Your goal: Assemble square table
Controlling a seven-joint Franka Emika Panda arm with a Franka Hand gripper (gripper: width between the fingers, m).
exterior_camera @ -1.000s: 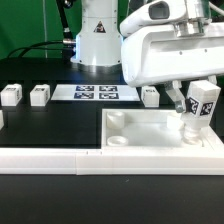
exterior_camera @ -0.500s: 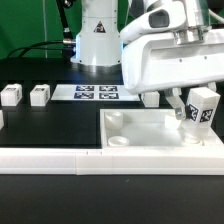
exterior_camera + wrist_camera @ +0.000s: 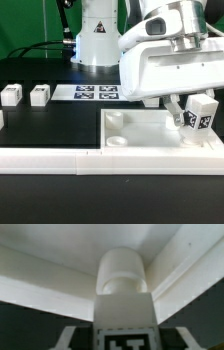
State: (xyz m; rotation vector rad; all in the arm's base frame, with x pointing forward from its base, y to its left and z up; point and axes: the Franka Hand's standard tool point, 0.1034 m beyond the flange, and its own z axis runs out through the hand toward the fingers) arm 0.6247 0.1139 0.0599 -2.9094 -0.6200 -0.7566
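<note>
The hand (image 3: 194,110) is grasping a white leg (image 3: 201,113) in the right half of the exterior view, just below the arm's bulky white body. Its two fingers are clenching the leg from either side. The leg is leaning, with its tagged face looking toward the camera and its lower end pointing down into the near right corner of the square tabletop (image 3: 150,128). Whether that end is touching the tabletop cannot be told.

The tabletop is lying flat on the black desk (image 3: 50,128), filling the lower right of the frame, with two round sockets (image 3: 117,141) showing along its left side. The long L-shaped rail (image 3: 50,156) is running along the lower edge, against the tabletop's near side.

Two loose legs (image 3: 12,95) are sitting side by side at the middle left. The marker board (image 3: 97,93) is lying beside them toward the centre.

In the wrist view the leg (image 3: 122,286) is standing out from the hand, its end at the round socket in the tabletop's corner.
</note>
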